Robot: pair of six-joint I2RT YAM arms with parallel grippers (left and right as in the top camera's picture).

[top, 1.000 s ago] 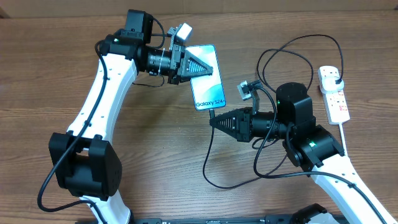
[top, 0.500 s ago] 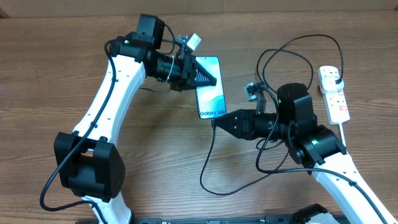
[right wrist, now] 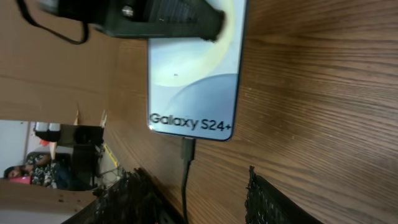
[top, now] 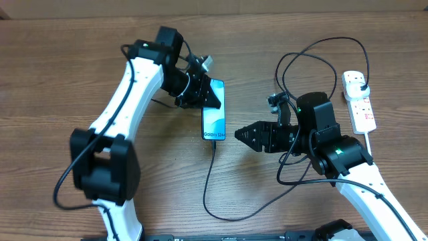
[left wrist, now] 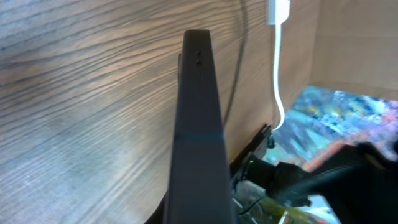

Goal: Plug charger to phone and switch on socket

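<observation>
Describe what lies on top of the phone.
The left gripper grips the phone's left long edge, one dark finger lying across the screen's middle and hiding it. The rest of the screen is bare.

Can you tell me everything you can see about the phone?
The phone is slim and black-edged, with a light blue screen that reads "Galaxy S24+". The left gripper clamps its left long edge and holds it tilted, with the screen turned towards the robot's right. The charger is plugged into its bottom end.
</observation>
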